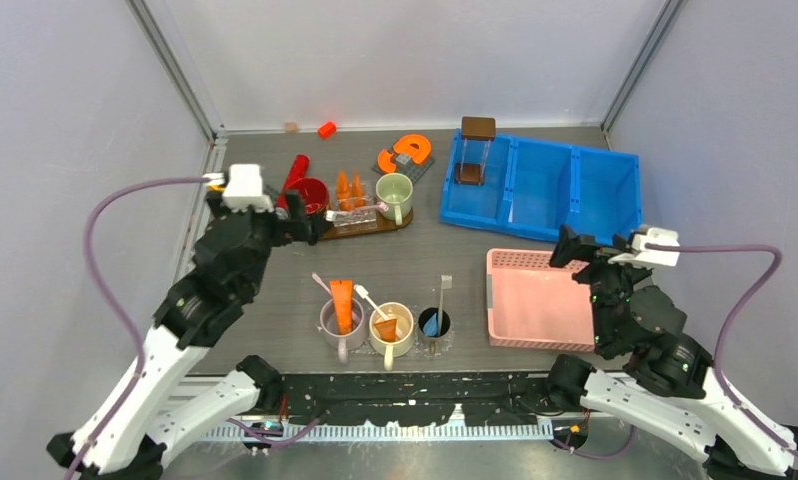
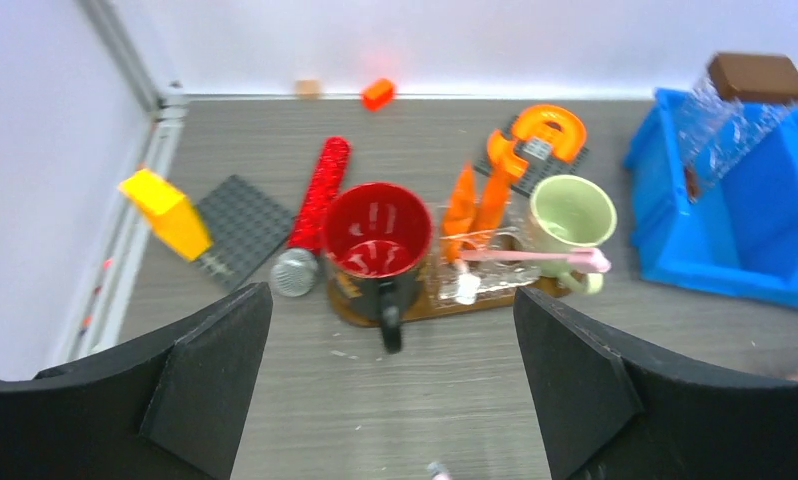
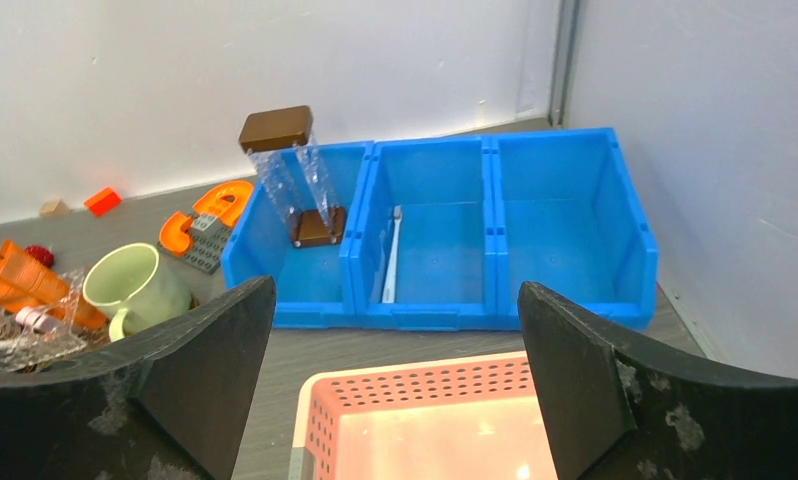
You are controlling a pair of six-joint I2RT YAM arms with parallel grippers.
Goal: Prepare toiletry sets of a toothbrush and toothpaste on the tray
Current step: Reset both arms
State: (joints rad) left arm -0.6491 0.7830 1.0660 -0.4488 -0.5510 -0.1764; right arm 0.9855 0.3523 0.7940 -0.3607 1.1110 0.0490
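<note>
On the brown oval tray [image 1: 407, 220] stand a red mug [image 1: 310, 192], a clear holder with orange toothpaste tubes [image 1: 350, 188] and a pale green mug [image 1: 395, 195]. A pink toothbrush [image 2: 535, 258] lies across the holder and the green mug [image 2: 572, 212]. My left gripper [image 1: 305, 215] hovers open just in front of the red mug [image 2: 375, 235], holding nothing. Nearer the front, a grey mug [image 1: 342, 320] and a cream mug [image 1: 390, 328] each hold a toothpaste tube and a toothbrush. My right gripper [image 1: 580, 252] is open and empty above the pink basket's [image 1: 535, 300] far edge.
A black cup [image 1: 434, 322] with a grey-handled brush stands beside the cream mug. Blue bins [image 1: 545, 190] at the back right hold a clear brown-lidded box [image 3: 290, 180] and a white toothbrush [image 3: 390, 255]. At the back left lie a yellow block [image 2: 165, 212], a grey baseplate [image 2: 240, 220], a red cylinder [image 2: 320, 190] and an orange C-block [image 2: 535, 135].
</note>
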